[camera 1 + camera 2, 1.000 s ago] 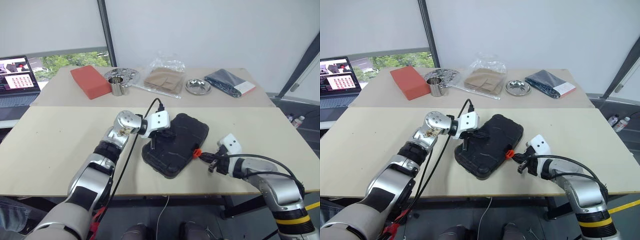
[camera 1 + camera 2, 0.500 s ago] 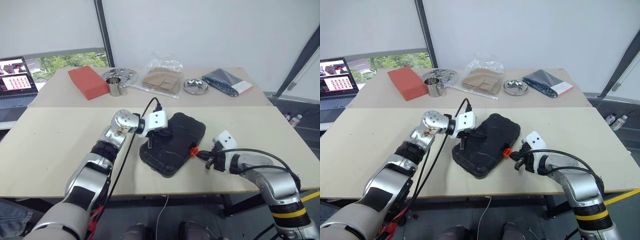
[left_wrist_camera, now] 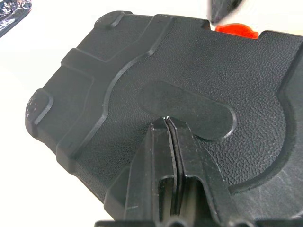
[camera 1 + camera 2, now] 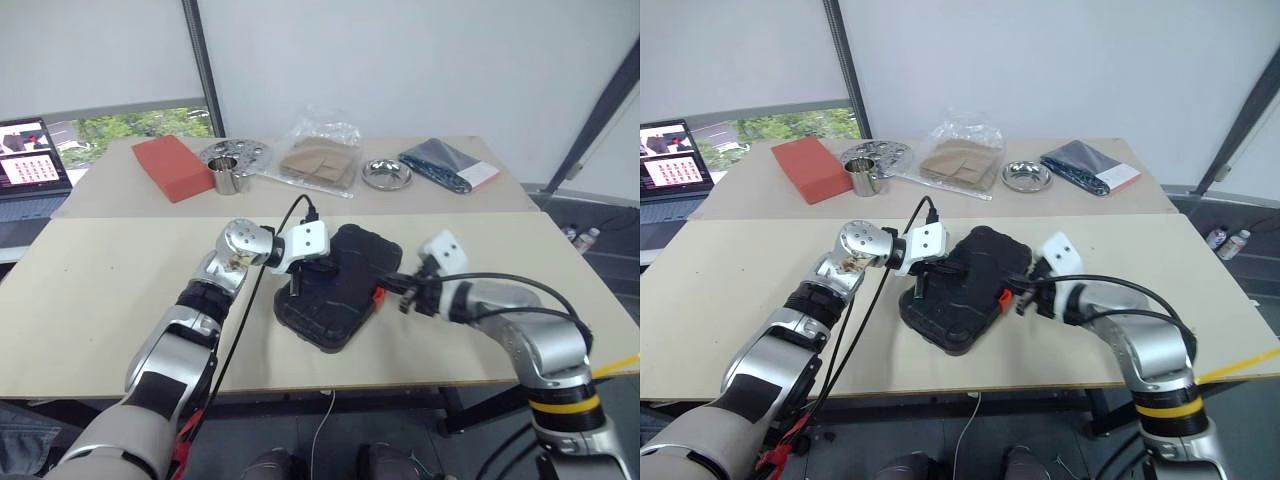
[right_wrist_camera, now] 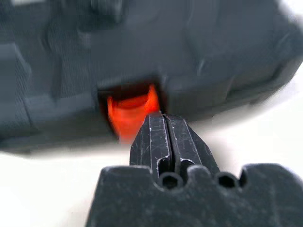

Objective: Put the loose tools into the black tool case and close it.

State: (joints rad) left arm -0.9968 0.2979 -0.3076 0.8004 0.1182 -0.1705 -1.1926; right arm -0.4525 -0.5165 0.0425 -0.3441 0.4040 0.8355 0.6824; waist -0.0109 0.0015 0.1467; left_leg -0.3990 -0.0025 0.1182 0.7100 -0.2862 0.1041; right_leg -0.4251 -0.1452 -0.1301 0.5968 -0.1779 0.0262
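We see the black tool case (image 4: pixel 335 290) lying shut near the front edge of the nearer table (image 4: pixel 90 300), turned at a slant. It is a hard plastic clamshell with a grained, moulded lid. We judge it stiff and fairly light, with little on its broad top to pinch, so it is better pressed than gripped.

A small orange latch (image 5: pixel 130 111) sits in a notch on the case's right-hand edge. It looks like the one part a fingertip can work, probably by pushing it flat.

The left gripper (image 3: pixel 166 124) has its two black fingers pressed together, tips resting on the lid's raised oval. The right gripper (image 5: pixel 163 130) also has its fingers together, tips right at the latch. We cannot tell whether they touch it, because that view is blurred.

We cannot see inside the case, so whether the loose tools are stowed is hidden, and whether the latch has caught is unclear.

On the farther table (image 4: pixel 520 200) are a red block (image 4: pixel 172 166), a steel cup (image 4: pixel 225 177), a clear bag (image 4: pixel 318 150) and a small metal bowl (image 4: pixel 385 173).
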